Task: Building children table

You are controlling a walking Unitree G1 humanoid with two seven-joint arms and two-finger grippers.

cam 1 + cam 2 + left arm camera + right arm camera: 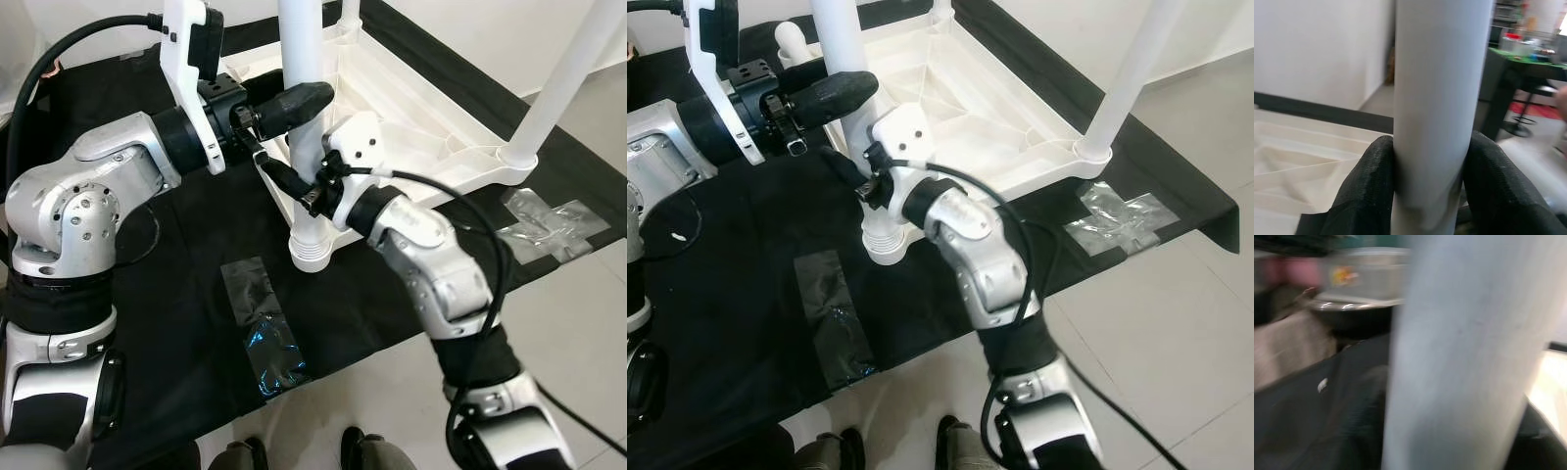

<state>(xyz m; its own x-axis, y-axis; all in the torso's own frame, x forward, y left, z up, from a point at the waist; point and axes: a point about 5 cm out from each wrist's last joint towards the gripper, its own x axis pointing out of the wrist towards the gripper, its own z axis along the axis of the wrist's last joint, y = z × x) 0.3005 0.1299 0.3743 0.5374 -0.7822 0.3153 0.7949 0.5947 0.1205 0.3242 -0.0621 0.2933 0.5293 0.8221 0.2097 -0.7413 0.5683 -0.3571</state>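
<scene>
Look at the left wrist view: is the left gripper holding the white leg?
Yes. Its two black fingers press against opposite sides of the white leg.

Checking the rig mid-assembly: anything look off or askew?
No. The table leg both grippers hold stands in the near corner socket of the upturned tabletop.

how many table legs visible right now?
3. One leg stands at the near corner of the upturned tabletop, held by the left gripper and right gripper. One at the right corner. One at the far edge. A fourth may be hidden.
</scene>
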